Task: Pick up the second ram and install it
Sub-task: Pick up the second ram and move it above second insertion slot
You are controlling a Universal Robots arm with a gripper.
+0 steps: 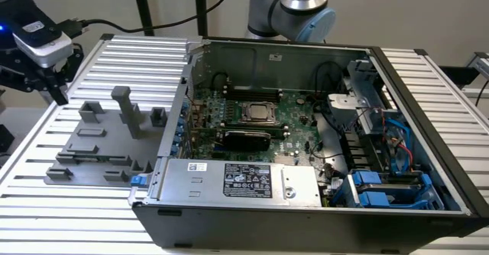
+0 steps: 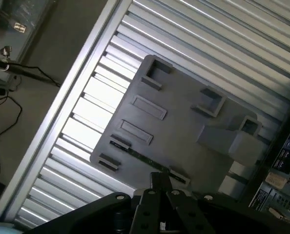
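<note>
Two views: hovering w/ gripper [image 1: 58,90] over table [image 1: 46,209], near fixture [image 1: 107,152] at ext. view's left, not touching it; failing to tell jaws wide or narrow; seeing ram [image 2: 141,155] lying edge-on in fixture, btwn small blocks; seeing PC case [image 1: 252,215] sitting open at ext. view's right.

The flat moulded plastic fixture plate [image 2: 184,122] is plain matt grey, blocks included. The slim circuit-board stick [image 2: 144,156] along its edge looks dark green. The ribbed aluminium table top [image 1: 130,48] is pale silver, striped by dark grooves. Inside the black steel computer case [image 1: 306,226], the large motherboard [image 1: 294,114] is green, the plastic drive clips [image 1: 374,189] blue, and the power-supply label [image 1: 248,180] black with white print. The metal gripper [image 2: 159,179] is black.
</note>
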